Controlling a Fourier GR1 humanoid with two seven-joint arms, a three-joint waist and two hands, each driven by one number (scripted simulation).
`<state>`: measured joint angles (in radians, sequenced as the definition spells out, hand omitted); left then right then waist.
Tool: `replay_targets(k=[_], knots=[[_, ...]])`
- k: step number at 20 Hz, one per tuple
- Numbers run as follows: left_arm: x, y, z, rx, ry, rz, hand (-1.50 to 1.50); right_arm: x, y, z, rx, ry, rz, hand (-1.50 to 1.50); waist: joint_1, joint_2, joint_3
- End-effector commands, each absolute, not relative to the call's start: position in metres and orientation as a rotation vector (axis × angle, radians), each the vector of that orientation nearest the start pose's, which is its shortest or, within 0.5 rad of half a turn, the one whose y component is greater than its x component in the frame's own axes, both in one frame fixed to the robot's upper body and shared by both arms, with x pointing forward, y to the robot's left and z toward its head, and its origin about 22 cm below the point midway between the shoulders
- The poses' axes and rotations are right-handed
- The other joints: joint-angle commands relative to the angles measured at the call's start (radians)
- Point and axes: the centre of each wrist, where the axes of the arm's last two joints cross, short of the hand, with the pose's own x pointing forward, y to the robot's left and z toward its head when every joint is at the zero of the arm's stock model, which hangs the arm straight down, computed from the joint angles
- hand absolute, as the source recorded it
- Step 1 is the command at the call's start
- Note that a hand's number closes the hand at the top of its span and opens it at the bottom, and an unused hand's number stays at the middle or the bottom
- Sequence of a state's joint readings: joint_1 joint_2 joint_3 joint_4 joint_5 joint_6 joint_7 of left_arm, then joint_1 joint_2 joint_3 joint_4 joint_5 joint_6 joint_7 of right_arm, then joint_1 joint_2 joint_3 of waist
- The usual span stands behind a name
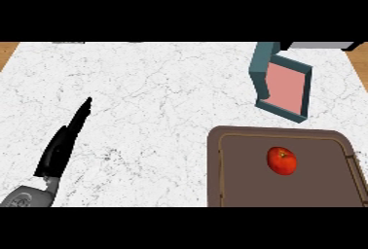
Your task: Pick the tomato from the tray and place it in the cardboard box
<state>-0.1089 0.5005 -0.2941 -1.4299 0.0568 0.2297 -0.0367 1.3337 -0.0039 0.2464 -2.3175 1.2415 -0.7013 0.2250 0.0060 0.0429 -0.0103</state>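
Left hand [63, 141] flat-fingered at lower left, tomato [283, 160] mid-tray [217, 170], box [284, 83] beyond

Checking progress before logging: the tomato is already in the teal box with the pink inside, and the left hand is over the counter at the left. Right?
Not quite. The head view shows the tomato lying on the brown tray, not in the box. The left hand is over the counter at the left, as you said.

One tomato [283, 160], one brown tray [237, 194], one teal box [284, 82], one hand [63, 141] visible.
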Motion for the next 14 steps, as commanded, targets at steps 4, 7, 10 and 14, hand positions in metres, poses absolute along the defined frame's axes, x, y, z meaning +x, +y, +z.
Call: replay_targets(k=[4, 7, 10, 14], knots=[[0.265, 0.272, 0.001, 0.314, -1.513, -0.436, 0.0, -0.011, -0.207, 0.084, -1.477, -0.764, 0.355, -1.5, 0.022, 0.0, 0.002], [0.276, 0.275, 0.006, 0.302, -1.524, -0.451, 0.0, 0.01, -0.195, 0.078, -1.457, -0.756, 0.359, -1.5, 0.029, -0.004, 0.004], [0.278, 0.279, 0.007, 0.313, -1.518, -0.45, 0.0, 0.028, -0.186, 0.076, -1.474, -0.716, 0.398, -1.5, 0.04, -0.009, 0.005], [0.283, 0.269, 0.007, 0.294, -1.505, -0.449, 0.0, 0.067, -0.173, 0.066, -1.578, -0.719, 0.409, -1.5, 0.03, -0.023, 0.007]])
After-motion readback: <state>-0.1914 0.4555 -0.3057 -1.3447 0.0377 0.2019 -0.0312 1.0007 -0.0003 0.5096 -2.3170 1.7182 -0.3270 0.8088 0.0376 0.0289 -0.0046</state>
